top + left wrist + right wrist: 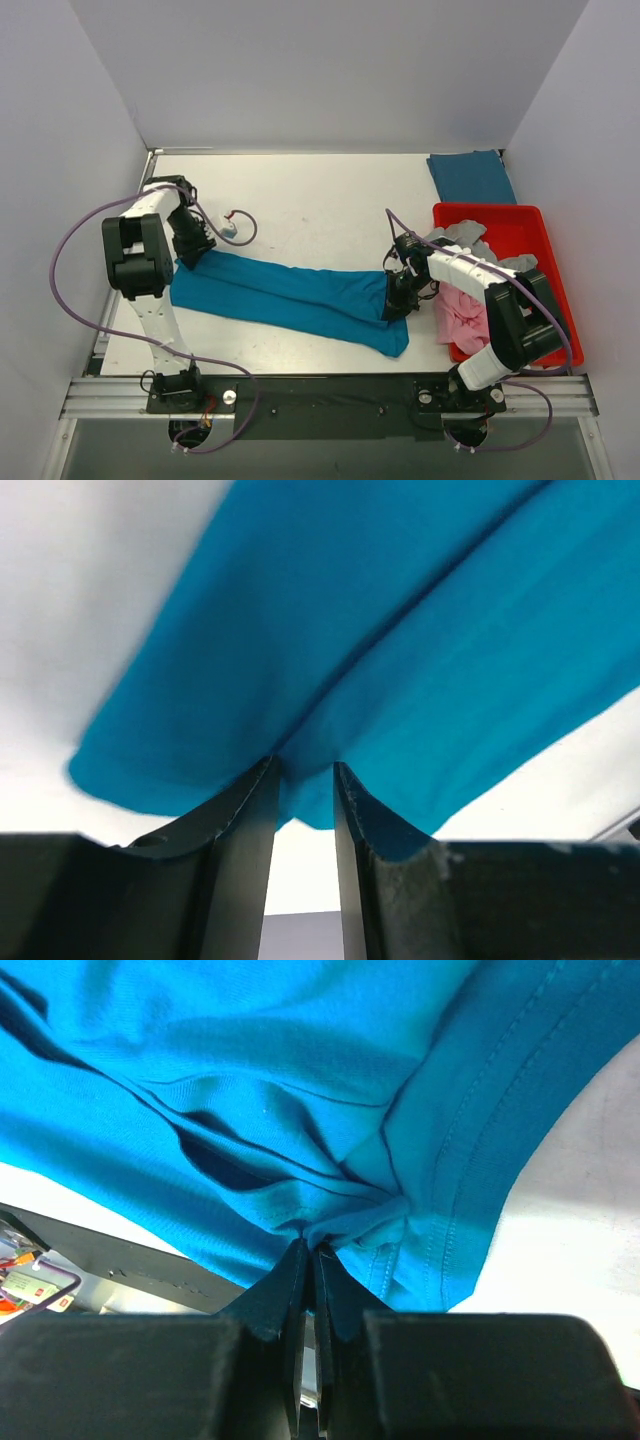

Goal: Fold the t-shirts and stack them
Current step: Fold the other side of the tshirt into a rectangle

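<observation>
A teal t-shirt [290, 295] lies drawn out in a long band across the near half of the table. My left gripper [195, 258] is at its left end. In the left wrist view the gripper [303, 765] has its jaws slightly apart with the shirt [400, 630] below and between the tips. My right gripper [398, 300] is at the shirt's right end. The right wrist view shows it [312, 1245] shut tight on a bunched fold of the shirt [250, 1080] beside a stitched hem. A second teal t-shirt [470, 178] lies folded at the back right.
A red tray [520, 212] stands at the right, holding a grey t-shirt [462, 235] at its far side. A pink t-shirt [460, 315] hangs over its near left edge, close to my right arm. A purple cable loop [240, 225] lies by my left arm.
</observation>
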Tool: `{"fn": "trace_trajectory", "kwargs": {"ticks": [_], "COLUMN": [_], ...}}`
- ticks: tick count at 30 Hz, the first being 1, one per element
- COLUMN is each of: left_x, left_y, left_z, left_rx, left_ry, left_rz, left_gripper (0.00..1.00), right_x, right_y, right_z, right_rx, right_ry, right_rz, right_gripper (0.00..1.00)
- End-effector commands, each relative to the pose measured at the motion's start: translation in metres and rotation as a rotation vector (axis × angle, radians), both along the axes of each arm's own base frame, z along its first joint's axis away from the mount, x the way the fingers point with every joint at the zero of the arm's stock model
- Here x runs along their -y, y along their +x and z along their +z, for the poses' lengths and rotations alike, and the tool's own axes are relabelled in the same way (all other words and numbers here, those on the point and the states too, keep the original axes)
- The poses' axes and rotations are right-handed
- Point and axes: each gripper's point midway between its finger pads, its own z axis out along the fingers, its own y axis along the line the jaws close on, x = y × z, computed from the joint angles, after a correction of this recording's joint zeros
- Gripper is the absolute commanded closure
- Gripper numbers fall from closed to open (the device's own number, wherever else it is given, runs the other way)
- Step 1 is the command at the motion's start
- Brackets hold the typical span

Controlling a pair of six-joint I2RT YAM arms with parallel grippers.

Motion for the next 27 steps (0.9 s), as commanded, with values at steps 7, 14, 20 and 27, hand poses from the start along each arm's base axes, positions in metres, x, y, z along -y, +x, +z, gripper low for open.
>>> {"fn": "trace_trajectory", "kwargs": {"ticks": [7, 14, 20, 27], "left_x": [-0.007, -0.019, -0.023, -0.028], "left_y": [-0.044, -0.054, -0.052, 0.029], "left_z": [0.017, 0.011, 0.017, 0.046], "left_rx": [-0.008, -0.027, -0.017, 0.340], "left_ry": [-0.001, 0.063, 0.078, 0.116], "left_rz": [-0.046, -0.062, -0.073, 0.082], "left_gripper": [0.62, 0.71, 1.00, 1.00], "right_x": [0.007, 0.008, 0.009, 0.001], "right_y": [-0.009, -0.011, -0.009, 0.028], "right_z": [-0.003, -0.003, 0.000, 0.040], "right_rx": [-0.028, -0.029, -0.017, 0.084], "right_ry": [-0.032, -0.034, -0.031, 0.027], "right_rz": [0.017, 0.021, 0.013, -0.004], "right_gripper": [1.00, 1.00, 1.00, 1.00]}}
